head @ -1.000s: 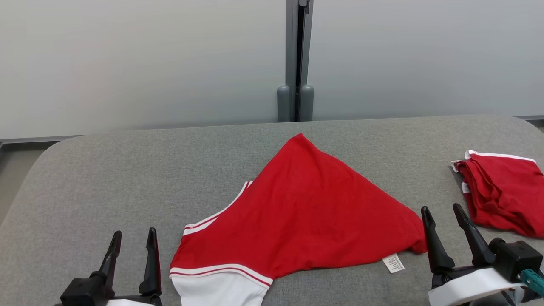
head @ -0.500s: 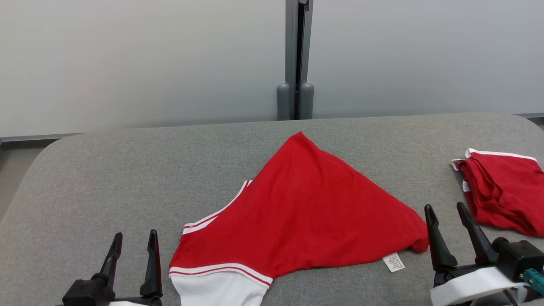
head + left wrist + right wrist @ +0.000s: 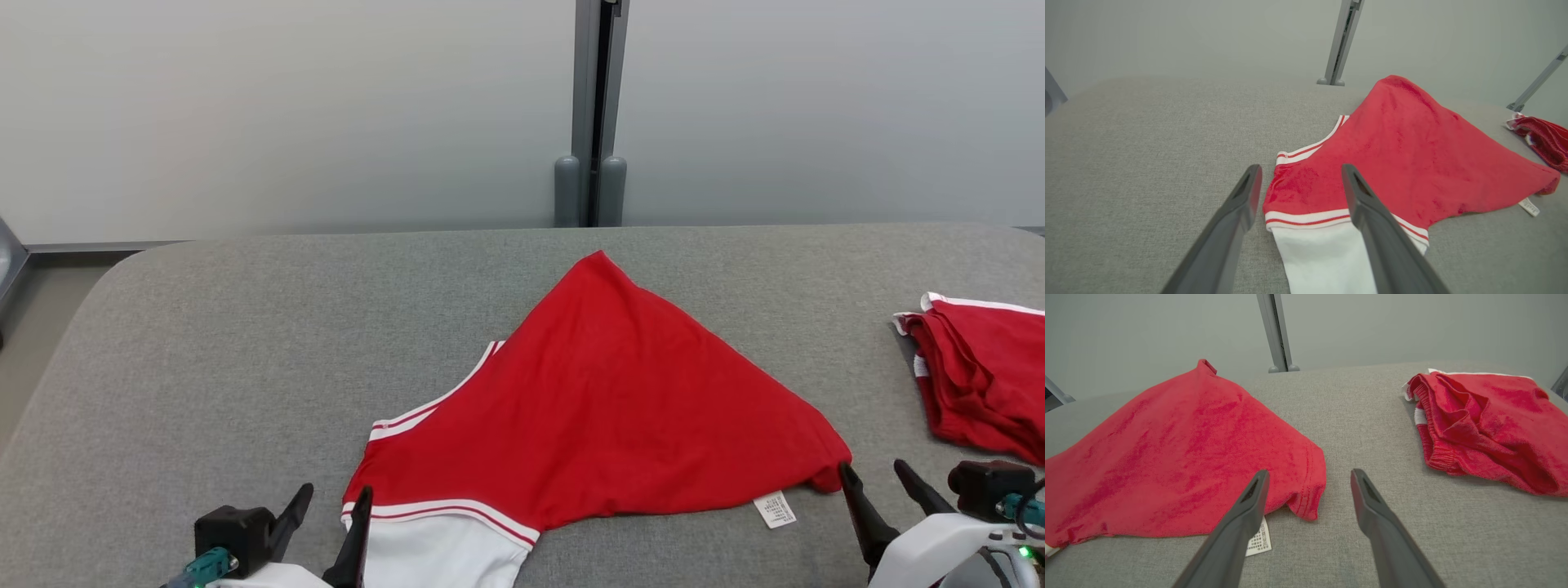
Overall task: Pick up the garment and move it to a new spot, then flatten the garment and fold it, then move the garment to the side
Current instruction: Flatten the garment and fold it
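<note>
Since I'm readying to lift the rumpled red-and-white jersey garment (image 3: 620,408) by its ends, I'm flanking it, left gripper (image 3: 335,490) and right gripper (image 3: 871,467) gaping empty.

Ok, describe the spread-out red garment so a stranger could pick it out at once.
On the grey table, look to the middle, towards the near edge. The garment lies spread as a red triangle, with a white part trimmed in stripes and a small white label. The other red garment, at the right edge, is folded up.
</note>
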You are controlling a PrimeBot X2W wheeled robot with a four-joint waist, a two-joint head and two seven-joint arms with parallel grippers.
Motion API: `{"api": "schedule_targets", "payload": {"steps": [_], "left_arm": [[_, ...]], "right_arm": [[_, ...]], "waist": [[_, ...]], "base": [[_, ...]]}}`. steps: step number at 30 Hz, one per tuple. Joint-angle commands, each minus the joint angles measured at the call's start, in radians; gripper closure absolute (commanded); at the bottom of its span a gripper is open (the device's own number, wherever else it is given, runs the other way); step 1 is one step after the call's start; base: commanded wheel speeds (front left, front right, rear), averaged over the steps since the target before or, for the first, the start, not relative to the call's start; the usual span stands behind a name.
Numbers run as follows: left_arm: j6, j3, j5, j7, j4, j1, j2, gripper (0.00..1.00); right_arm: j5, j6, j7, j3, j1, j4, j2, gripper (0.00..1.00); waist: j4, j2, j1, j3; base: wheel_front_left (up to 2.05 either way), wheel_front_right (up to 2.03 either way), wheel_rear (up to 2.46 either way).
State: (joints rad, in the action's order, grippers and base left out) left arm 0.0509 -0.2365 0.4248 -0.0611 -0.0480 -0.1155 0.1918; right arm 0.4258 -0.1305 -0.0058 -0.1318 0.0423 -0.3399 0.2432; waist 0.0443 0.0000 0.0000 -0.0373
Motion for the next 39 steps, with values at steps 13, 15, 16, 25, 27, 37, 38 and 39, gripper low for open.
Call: {"api": "schedule_targets", "payload": {"steps": [13,15,16,25,27,37,38,39], "left_arm": [[0.004,-0.054,0.049,-0.302,0.097,-0.044,0.07,0.0],[-0.005,-0.065,0.068,-0.35,0.095,-0.056,0.074,0.0],[-0.013,-0.074,0.08,-0.378,0.094,-0.062,0.077,0.0],[-0.049,-0.109,0.149,-0.492,0.052,-0.024,0.073,0.0],[-0.058,-0.116,0.156,-0.499,0.027,-0.015,0.069,0.0],[-0.103,-0.139,0.18,-0.481,-0.094,0.034,0.042,0.24],[-0.106,-0.14,0.179,-0.477,-0.1,0.04,0.042,0.51],[-0.111,-0.141,0.178,-0.469,-0.105,0.044,0.042,0.74]], "right_arm": [[0.094,-0.001,0.186,-0.071,0.091,-0.167,0.067,0.0],[0.1,-0.001,0.176,-0.079,0.107,-0.183,0.07,0.0],[0.102,-0.001,0.17,-0.084,0.116,-0.189,0.069,0.0],[0.115,-0.001,0.137,-0.137,0.19,-0.225,0.072,0.0],[0.118,-0.001,0.133,-0.149,0.2,-0.233,0.073,0.0],[0.145,-0.001,0.104,-0.201,0.239,-0.27,0.078,0.0],[0.148,-0.001,0.1,-0.205,0.242,-0.275,0.079,0.14],[0.15,-0.001,0.096,-0.209,0.245,-0.278,0.08,0.38]], "waist": [[0.072,0.0,0.0,0.054],[0.078,0.0,0.0,0.067],[0.08,0.0,0.0,0.075],[0.082,0.0,0.0,0.123],[0.079,0.0,0.0,0.127],[0.065,0.0,0.0,0.14],[0.065,0.0,0.0,0.14],[0.066,0.0,0.0,0.139]], "base": [[0.0,0.0,0.0],[0.0,0.0,0.0],[0.0,0.0,0.0],[0.0,0.0,0.0],[0.0,0.0,0.0],[0.0,0.0,0.0],[0.0,0.0,0.0],[0.0,0.0,0.0]]}}
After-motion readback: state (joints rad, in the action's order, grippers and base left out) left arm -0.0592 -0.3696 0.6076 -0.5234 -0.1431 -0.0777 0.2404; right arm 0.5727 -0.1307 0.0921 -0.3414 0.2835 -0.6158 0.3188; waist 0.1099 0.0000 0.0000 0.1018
